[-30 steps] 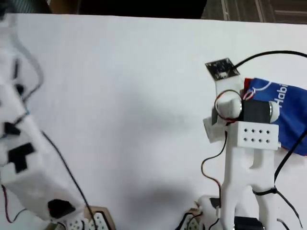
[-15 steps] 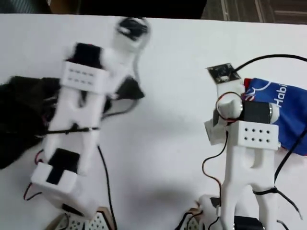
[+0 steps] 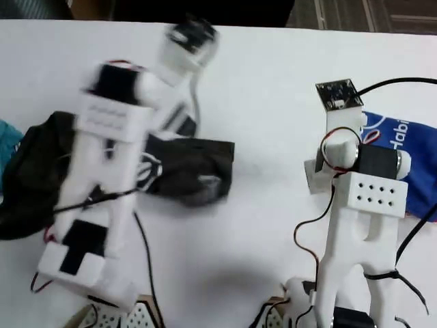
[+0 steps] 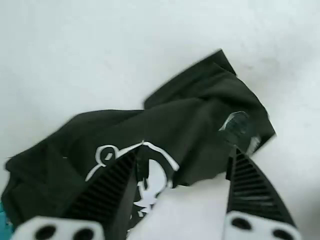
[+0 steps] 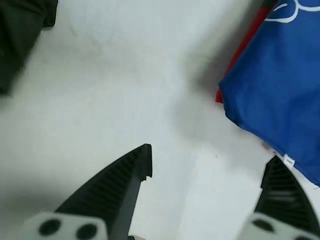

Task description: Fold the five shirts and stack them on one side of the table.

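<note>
A crumpled black shirt [image 3: 194, 171] with a white print lies left of the table's middle, partly hidden under my left arm [image 3: 109, 123]. In the left wrist view my left gripper [image 4: 184, 155] is open just above the black shirt [image 4: 190, 115], one finger at each side of its near edge. A folded blue shirt [image 3: 413, 154] lies at the right edge of the table with a red shirt [image 5: 241, 52] showing beneath it. My right gripper [image 5: 209, 156] is open over bare table, close beside the blue shirt [image 5: 280, 85].
A strip of teal cloth [image 3: 7, 133] shows at the table's left edge, beside the black shirt. Cables trail from both arms near the front edge. The white table [image 3: 266, 82] is bare across its back and middle.
My left arm swung in from the left edge and the black shirt came with it, now spreading toward the table's middle. The right arm shifted slightly to the right.
</note>
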